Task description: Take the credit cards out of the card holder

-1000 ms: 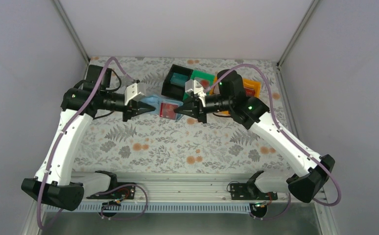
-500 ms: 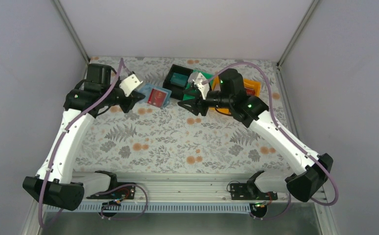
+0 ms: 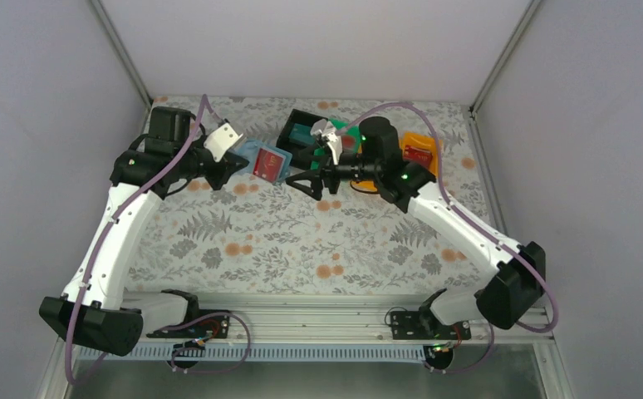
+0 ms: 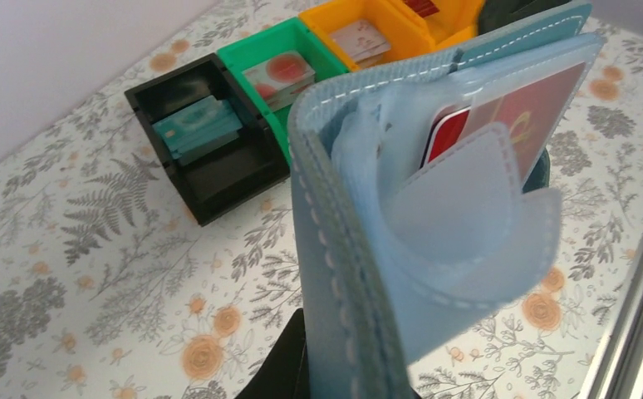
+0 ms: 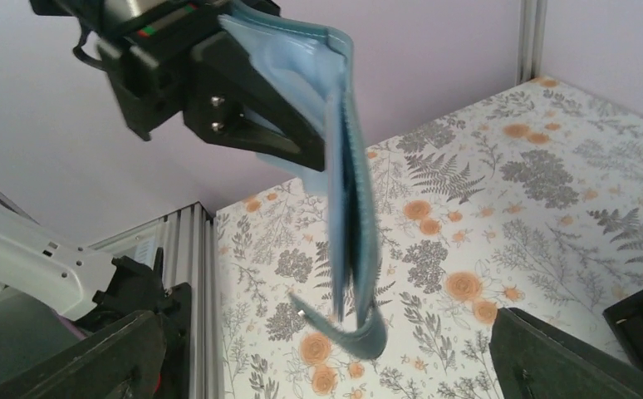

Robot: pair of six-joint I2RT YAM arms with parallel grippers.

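The blue-teal card holder (image 3: 262,161) hangs above the back of the table, and my left gripper (image 3: 232,164) is shut on its spine edge. It hangs open with a red credit card (image 4: 503,115) still tucked in a light blue inner pocket. From the right wrist the card holder (image 5: 348,199) shows edge-on, its strap curling below. My right gripper (image 3: 303,171) stands wide open just right of the card holder and touches nothing. Its two fingers (image 5: 77,357) sit at the lower corners of its own view.
Four bins stand in a row at the back: a black bin (image 4: 187,100) with a teal card (image 4: 198,129), a green bin (image 4: 322,51) and an orange bin (image 4: 401,37), both with pale red-marked cards, and a second orange bin with a red card. The aluminium rail (image 3: 301,309) runs along the near edge.
My right gripper has opened wide and let go at the card holder's right edge. My left gripper carried the card holder back and to the left, and the right gripper followed.
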